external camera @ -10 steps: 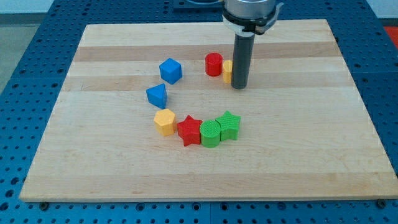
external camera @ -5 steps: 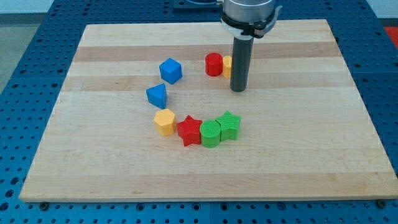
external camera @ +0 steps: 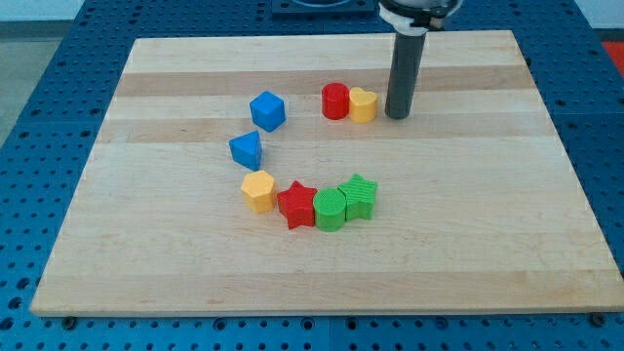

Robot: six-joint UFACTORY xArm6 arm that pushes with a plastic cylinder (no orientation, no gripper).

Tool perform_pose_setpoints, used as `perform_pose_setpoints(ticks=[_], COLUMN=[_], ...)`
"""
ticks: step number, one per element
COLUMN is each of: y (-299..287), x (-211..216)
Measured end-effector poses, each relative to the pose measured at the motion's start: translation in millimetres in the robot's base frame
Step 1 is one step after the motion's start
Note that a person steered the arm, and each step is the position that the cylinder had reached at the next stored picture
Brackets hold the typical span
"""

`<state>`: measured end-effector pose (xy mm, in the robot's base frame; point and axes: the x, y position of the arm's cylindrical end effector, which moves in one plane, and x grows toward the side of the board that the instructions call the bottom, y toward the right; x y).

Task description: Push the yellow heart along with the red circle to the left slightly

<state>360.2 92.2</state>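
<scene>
Our counter (external camera: 546,195) is a pale wooden board on a blue perforated base (external camera: 39,88). Our arm carries no gripper, only the dark rod (external camera: 404,73), which comes down from the view's top; my tip (external camera: 397,116) sits on the wood just to the right of the yellow heart (external camera: 363,104), very near it, though we cannot tell whether the two touch.

The yellow heart lies in the upper middle of the counter, pressed against the red circle (external camera: 335,100) on its left. Further left, apart from that pair, sits the blue cube (external camera: 267,110), and below it the blue triangular block (external camera: 247,149).

Lower down, a curved row of four blocks runs left to right, each touching the next: the yellow hexagonal block (external camera: 258,190), the red star (external camera: 297,203), the green circle (external camera: 330,209) and the green star (external camera: 359,196). This row lies well apart from my tip.
</scene>
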Motion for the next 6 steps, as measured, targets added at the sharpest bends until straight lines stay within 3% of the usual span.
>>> perform_pose_setpoints(ticks=[6], y=[-36], x=[3])
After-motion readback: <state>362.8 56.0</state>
